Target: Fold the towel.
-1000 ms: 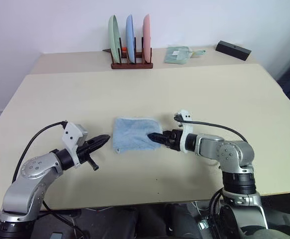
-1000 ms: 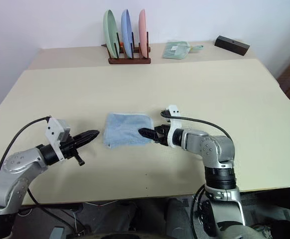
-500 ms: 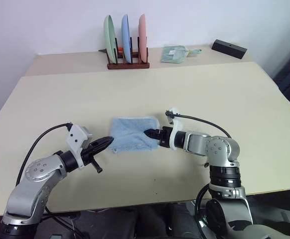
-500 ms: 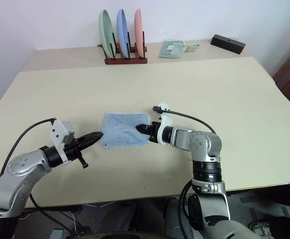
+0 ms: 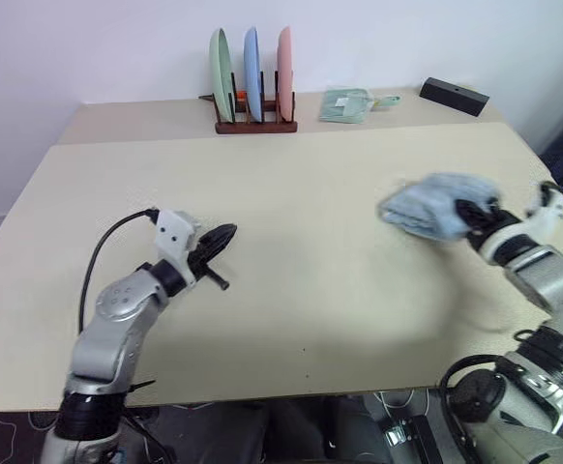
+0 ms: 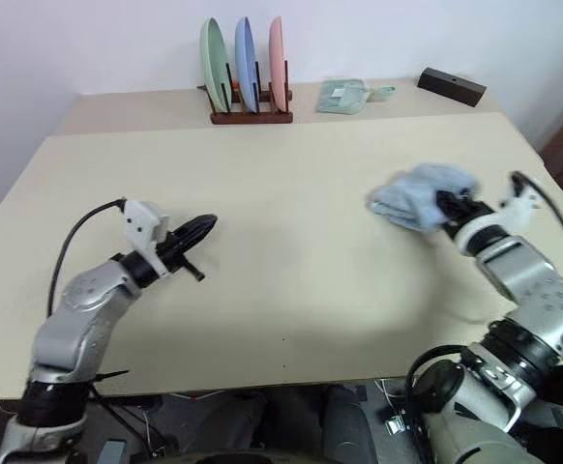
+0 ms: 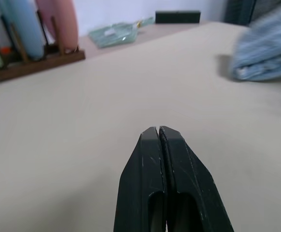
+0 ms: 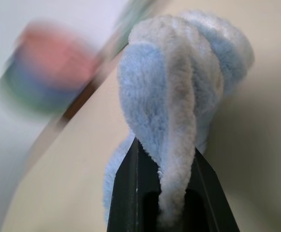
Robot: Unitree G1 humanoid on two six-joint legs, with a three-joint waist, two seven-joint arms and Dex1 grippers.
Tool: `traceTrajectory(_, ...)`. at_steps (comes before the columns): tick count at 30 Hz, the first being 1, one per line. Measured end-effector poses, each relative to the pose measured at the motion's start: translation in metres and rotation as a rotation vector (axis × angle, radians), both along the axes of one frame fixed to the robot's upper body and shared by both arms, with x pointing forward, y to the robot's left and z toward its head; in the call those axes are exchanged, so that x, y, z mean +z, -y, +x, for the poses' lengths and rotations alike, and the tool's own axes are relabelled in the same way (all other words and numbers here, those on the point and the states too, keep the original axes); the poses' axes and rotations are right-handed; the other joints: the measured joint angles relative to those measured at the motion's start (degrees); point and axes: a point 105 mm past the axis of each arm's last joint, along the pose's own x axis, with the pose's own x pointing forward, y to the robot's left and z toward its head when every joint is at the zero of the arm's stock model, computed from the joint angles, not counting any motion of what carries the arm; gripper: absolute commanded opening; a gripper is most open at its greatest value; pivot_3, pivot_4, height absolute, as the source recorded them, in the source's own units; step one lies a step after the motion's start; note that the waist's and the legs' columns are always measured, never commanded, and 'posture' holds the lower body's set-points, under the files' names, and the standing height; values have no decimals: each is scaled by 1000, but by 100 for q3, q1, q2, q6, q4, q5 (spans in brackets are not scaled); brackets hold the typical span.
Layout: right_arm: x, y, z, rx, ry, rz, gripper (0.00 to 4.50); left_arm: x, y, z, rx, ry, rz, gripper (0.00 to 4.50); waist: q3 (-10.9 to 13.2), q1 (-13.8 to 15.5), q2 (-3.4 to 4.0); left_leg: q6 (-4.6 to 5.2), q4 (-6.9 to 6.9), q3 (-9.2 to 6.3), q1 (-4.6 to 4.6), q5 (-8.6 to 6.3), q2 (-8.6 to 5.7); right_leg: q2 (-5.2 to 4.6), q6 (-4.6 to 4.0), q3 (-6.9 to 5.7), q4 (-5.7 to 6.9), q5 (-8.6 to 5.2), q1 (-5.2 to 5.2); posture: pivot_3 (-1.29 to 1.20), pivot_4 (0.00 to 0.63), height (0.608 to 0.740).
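Note:
The light blue towel (image 5: 429, 207) hangs bunched up above the right side of the cream table (image 5: 291, 193), lifted off the surface. My right gripper (image 5: 467, 215) is shut on the towel, and its wrist view shows a fluffy fold (image 8: 179, 101) pinched between the black fingers (image 8: 126, 193). My left gripper (image 5: 222, 235) is shut with nothing in it, hovering over the left part of the table and pointing toward the middle. Its closed fingertips (image 7: 158, 133) show in the left wrist view, with the towel (image 7: 266, 50) farther off.
A wooden rack with a green, a blue and a pink plate (image 5: 253, 72) stands at the back of the far table. A small pale green dustpan (image 5: 347, 104) and a black block (image 5: 453, 96) lie to its right.
My right gripper closed on the towel's edge and swung it up and far to the right, off the table's middle. My left gripper moved up and toward the centre, still shut.

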Motion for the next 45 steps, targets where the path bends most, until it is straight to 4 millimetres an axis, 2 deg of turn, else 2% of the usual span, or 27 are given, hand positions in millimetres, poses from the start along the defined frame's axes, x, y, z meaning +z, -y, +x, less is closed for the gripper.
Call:
traceTrajectory(3,-13,16,-7,-90,-67,52,37,-1,10,4,2,5,-14,0,-1,-50,1,3,-11,24,7,0,4,2,1,23,2,0,-6,0,150,740)
traceTrajectory(8,-22,27,-13,-169,-128,92,37,-4,17,5,-4,0,-13,0,-1,-111,1,7,-11,32,5,-1,4,3,1,29,1,1,-10,0,150,740)
traceTrajectory(11,-23,27,-14,-175,-141,101,1033,-7,18,5,-11,-11,-7,0,-1,-111,2,7,-11,33,5,-1,4,4,1,31,1,1,-10,0,150,740)
traceTrajectory(13,-21,25,-14,-167,-129,112,1943,-9,17,5,-15,-14,2,0,-1,-110,2,8,-11,33,5,-2,4,5,1,31,1,1,-10,0,150,740)
traceTrajectory(15,-19,26,-16,-168,-128,102,3034,-11,16,6,-15,-16,4,0,-1,-99,2,9,-11,34,4,-2,4,4,1,31,0,1,-10,0,150,740)
traceTrajectory(18,-17,33,-23,-190,-160,25,4463,-12,15,6,-15,-19,5,0,-1,-92,2,12,-10,35,2,-4,4,3,2,31,-2,1,-10,0,150,740)
traceTrajectory(20,-15,41,-31,-208,-188,-95,4463,-14,15,8,-13,-26,3,0,-2,-90,3,12,-11,35,2,-4,4,4,2,31,-4,1,-10,0,150,740)
traceTrajectory(23,-7,58,-47,-224,-267,-479,4463,-19,3,14,38,-47,2,0,-2,-101,4,13,-11,40,2,-5,4,6,4,33,-3,0,-13,0,150,740)
traceTrajectory(24,2,63,-49,-236,-252,-603,4463,-22,-4,17,69,-56,8,0,-2,-124,3,13,-10,47,7,-4,5,9,5,39,1,0,-13,0,150,740)
traceTrajectory(27,24,65,-40,-278,-136,-773,4463,-24,-13,21,127,-51,29,0,-1,-169,2,11,-12,65,22,-5,12,17,6,56,6,2,-9,0,150,740)
traceTrajectory(29,41,54,-26,-254,-30,-853,4463,-24,-23,24,196,-39,46,0,-1,-174,2,11,-14,67,25,-5,15,21,6,59,6,1,-10,0,150,740)
traceTrajectory(30,51,40,-17,-204,38,-906,4463,-25,-33,27,254,-34,62,0,-1,-176,2,11,-17,69,26,-5,17,23,6,62,6,1,-12,0,150,740)
traceTrajectory(33,70,-23,6,77,243,-1114,4463,-24,-73,34,476,-11,83,0,-1,-163,-4,10,-17,66,21,-5,23,30,6,59,0,1,-15,0,150,740)
traceTrajectory(35,62,-62,13,264,335,-1174,4463,-22,-89,32,566,3,93,0,-2,-113,-17,10,-15,65,14,-6,23,28,6,55,-6,2,-15,0,150,740)
traceTrajectory(37,50,-88,18,388,385,-1161,4463,-28,-98,25,601,-8,102,0,-2,-75,-19,13,-10,60,6,-7,14,21,9,52,-12,4,-14,0,150,740)
traceTrajectory(41,24,-98,28,516,377,-1165,4463,-32,-96,15,614,-27,88,0,1,63,-24,16,1,58,-1,-8,9,17,16,48,-15,9,-14,0,150,740)
traceTrajectory(45,16,-101,34,568,401,-1136,4463,-22,-91,11,616,-21,58,0,1,41,-24,15,-1,57,5,-8,12,21,15,49,-11,9,-13,0,150,740)
